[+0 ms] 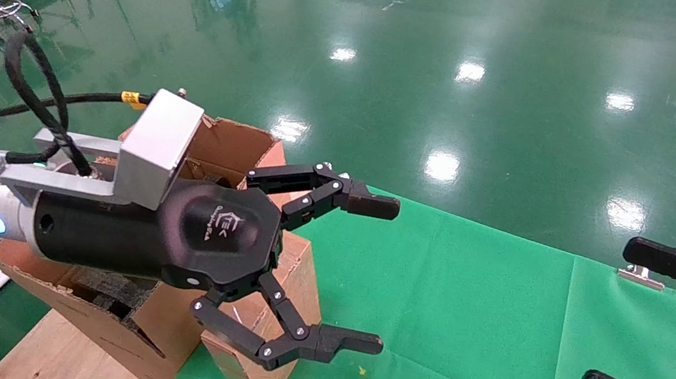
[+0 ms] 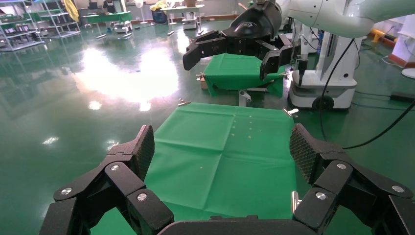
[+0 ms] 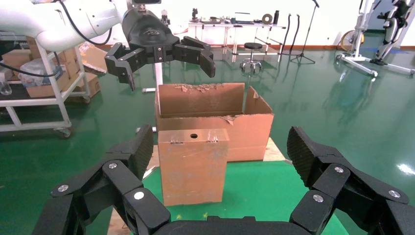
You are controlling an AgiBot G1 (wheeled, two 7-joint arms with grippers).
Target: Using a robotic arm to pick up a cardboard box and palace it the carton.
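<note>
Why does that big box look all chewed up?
The carton has torn, ragged flap edges along its top, seen best from the right wrist. The cardboard box in front of it stands upright and looks whole. The open left gripper hovers beside the carton, holding nothing.

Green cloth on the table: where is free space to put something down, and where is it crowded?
The green cloth is bare between the left gripper and the right gripper. It is crowded at the robot's left edge, where the cardboard box stands before the carton.
</note>
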